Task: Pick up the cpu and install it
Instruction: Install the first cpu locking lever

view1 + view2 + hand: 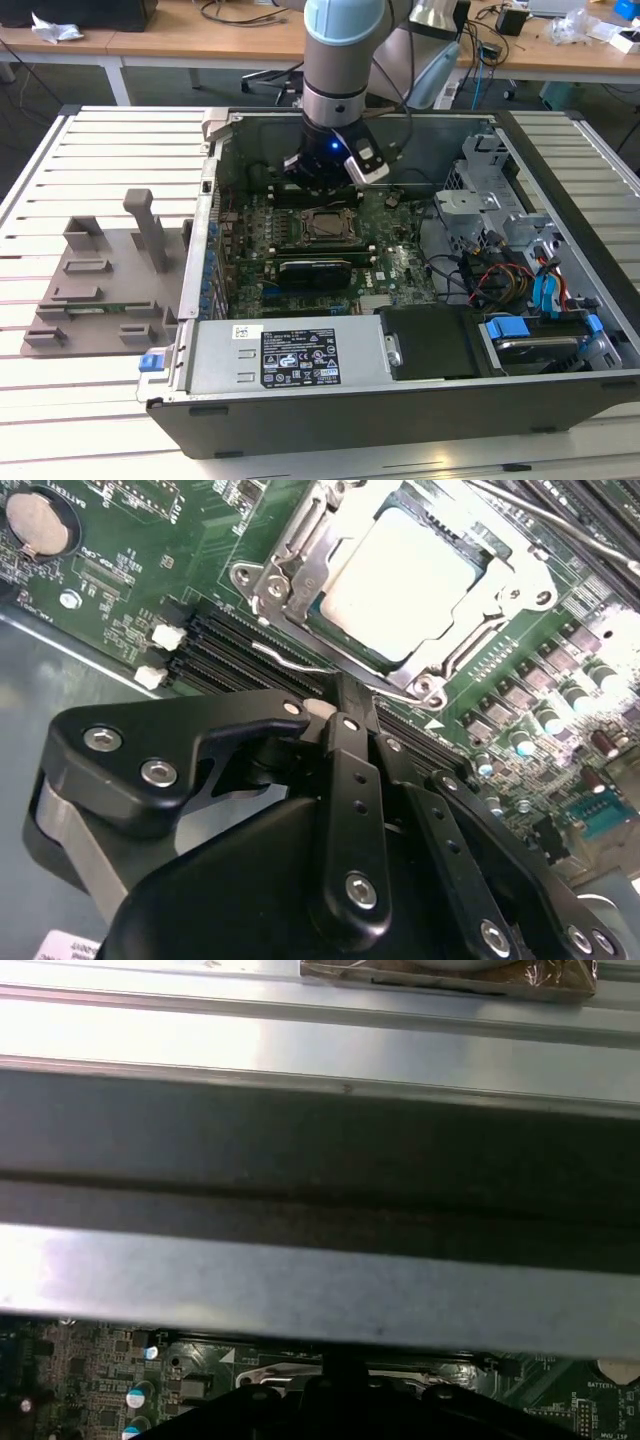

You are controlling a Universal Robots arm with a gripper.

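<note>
The two black jaws of the gripper [342, 692] stand pressed together with nothing between them. In the second wrist view their tips sit just beside the thin bright wire latch lever [290, 661] at the edge of the socket.

The cpu [400, 575], a small flat square chip with a silvery-grey metal top, lies in the socket, framed by the silver metal load plate [285, 575]. We cannot tell whether the plate is fully locked down.

In the exterior view the gripper [322, 180] hangs at 12 o'clock from the cpu [328, 226]. The long black rectangular card [315, 270] lies at 6 o'clock from the chip, and the grey plastic tray with upright pegs [100, 290] rests well apart at 9 o'clock, outside the open dark-grey metal computer case [300, 420].

We judge the step in hand to be securing the seated chip. To do it well:
- We keep the jaws closed and use the tips as one blunt tool.
- We bear on the lever alone, never on the chip's top or the green motherboard [110, 570].
- We move slowly, since the memory slots lie close by.
</note>
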